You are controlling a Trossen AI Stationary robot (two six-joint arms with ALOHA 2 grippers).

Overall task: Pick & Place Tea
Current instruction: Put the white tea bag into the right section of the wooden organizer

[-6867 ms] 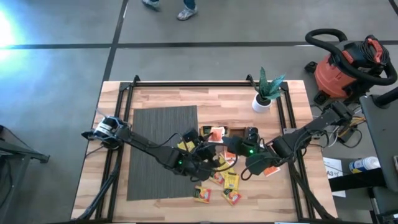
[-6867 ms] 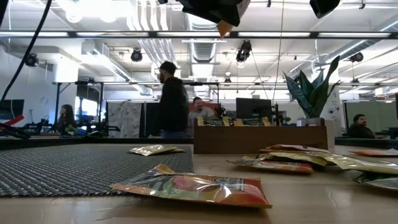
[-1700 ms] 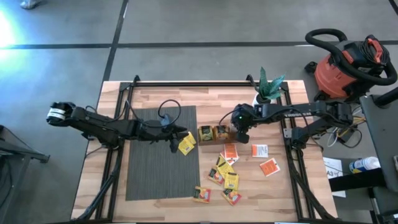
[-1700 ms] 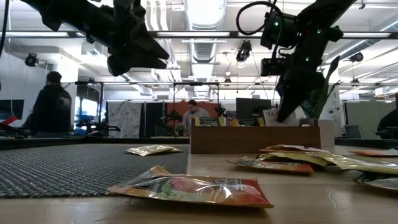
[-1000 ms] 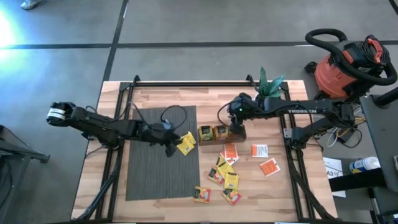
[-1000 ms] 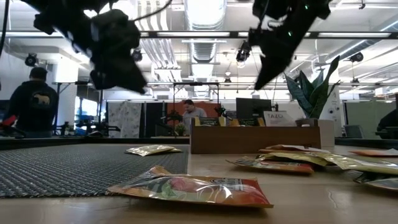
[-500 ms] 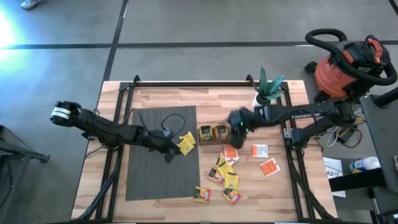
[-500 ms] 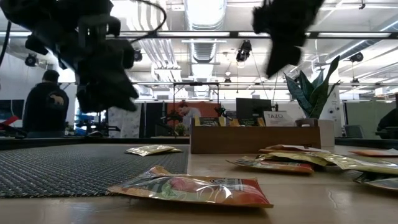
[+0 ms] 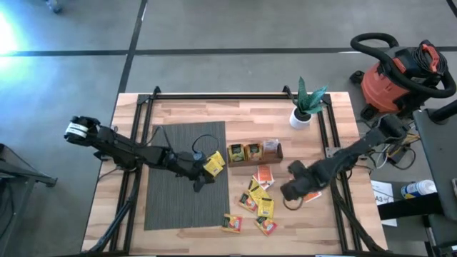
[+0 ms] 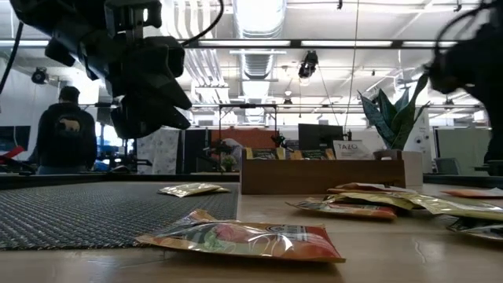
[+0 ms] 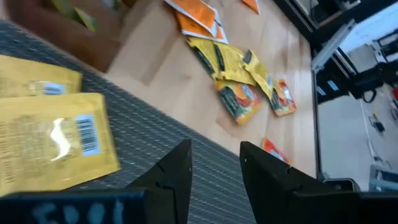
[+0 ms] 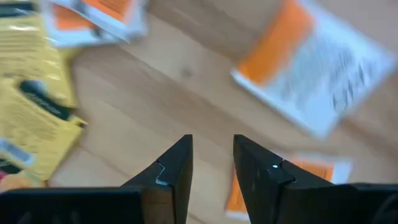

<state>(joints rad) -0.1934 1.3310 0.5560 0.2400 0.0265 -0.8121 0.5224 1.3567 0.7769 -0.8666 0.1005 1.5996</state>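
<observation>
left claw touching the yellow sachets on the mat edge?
Apart. In the left wrist view the left claw has open jaws with nothing between them, and the yellow sachets lie flat on the mat off to one side of them.

Three tea sachets (image 9: 251, 150) are stood upright in the brown wooden tray (image 9: 278, 156), two yellow with dark marks and one pale. Two yellow sachets are laid flat just left of the tray. Yellow and orange sachets (image 9: 258, 198) are scattered flat in front of the tray, some overlapping.
</observation>
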